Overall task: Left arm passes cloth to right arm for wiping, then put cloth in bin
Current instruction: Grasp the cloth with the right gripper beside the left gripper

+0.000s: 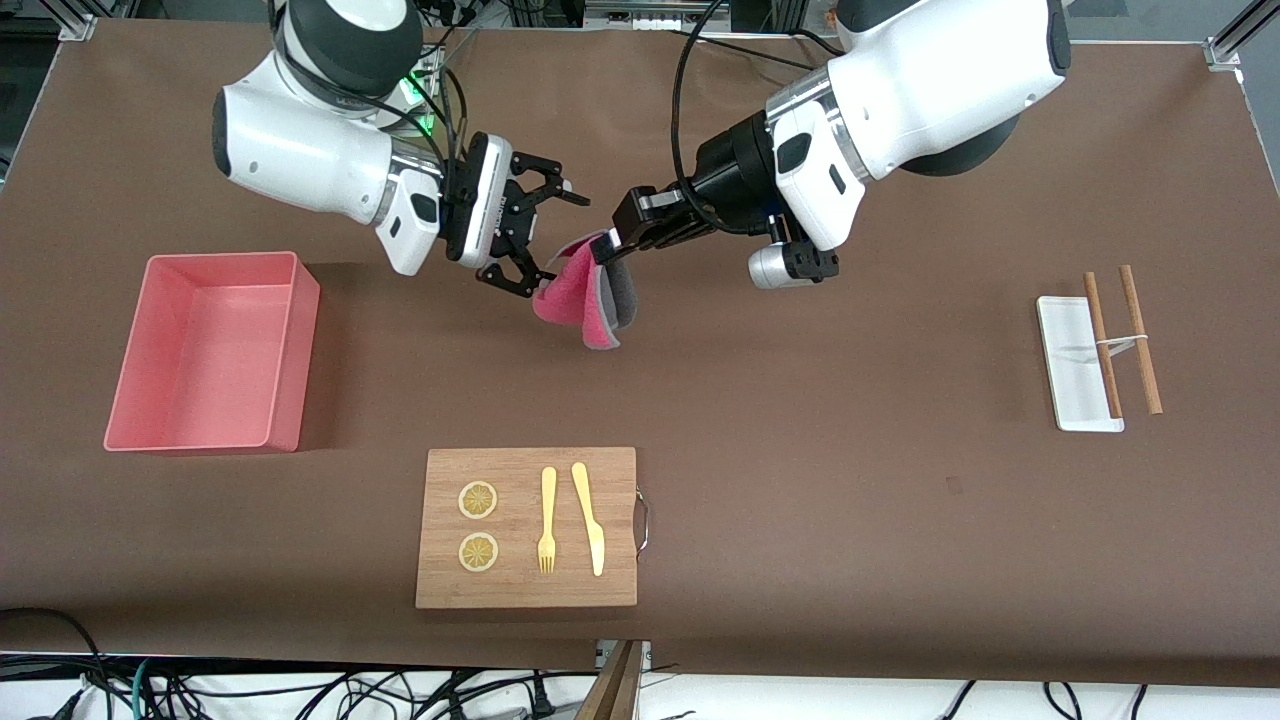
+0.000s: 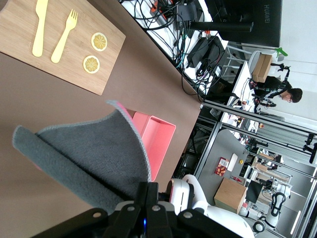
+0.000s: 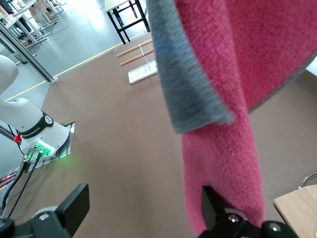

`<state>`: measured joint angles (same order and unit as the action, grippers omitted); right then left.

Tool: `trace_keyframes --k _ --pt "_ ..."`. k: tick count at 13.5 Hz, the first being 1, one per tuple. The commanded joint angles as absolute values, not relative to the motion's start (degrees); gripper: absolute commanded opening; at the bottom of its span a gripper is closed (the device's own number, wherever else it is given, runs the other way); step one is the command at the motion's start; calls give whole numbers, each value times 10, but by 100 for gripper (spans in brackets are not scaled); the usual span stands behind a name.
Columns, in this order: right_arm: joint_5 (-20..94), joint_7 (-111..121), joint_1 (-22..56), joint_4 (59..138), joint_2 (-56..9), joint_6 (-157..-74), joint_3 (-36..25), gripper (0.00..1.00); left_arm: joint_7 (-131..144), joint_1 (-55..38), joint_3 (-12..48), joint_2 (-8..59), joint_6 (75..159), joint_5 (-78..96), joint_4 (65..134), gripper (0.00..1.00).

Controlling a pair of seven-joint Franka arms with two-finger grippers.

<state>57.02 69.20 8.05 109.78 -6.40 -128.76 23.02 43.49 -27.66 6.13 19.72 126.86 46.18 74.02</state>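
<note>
A: Item one, the cloth [image 1: 585,298]?
B: Magenta-and-grey, hanging in the air over bare brown table [image 1: 800,450], clamped at its top edge by the left gripper [image 1: 603,247].
A: The right gripper [image 1: 545,245]?
B: Fingers spread wide, one fingertip [image 3: 213,201] against the cloth's pink face.
A: The bin [image 1: 210,352]?
B: Salmon-pink, at the right arm's end of the table.
A: Other stock?
B: Wooden cutting board [image 1: 527,528] with fork [image 1: 547,520], knife [image 1: 589,517], two lemon slices [image 1: 478,500]; white tray [image 1: 1076,364] with chopsticks [image 1: 1120,340].
</note>
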Motion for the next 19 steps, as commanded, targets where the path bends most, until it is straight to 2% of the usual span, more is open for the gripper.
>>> trace_keyframes --k 1,5,12,18,19 --pt "580 692 86 1113 -55 -1317 230 100 438 -282 55 197 1274 471 737 0" --pt "555 693 85 1102 -57 -1321 230 100 438 -282 55 197 1274 471 737 0" --pt "475 692 90 1042 -114 -1352 229 100 439 -283 55 197 1275 471 737 0" --pt "468 691 98 1011 -153 -1376 228 99 439 -285 55 199 1275 471 737 0" --pt "468 690 99 1000 -164 -1384 228 92 439 -284 55 199 1275 471 737 0"
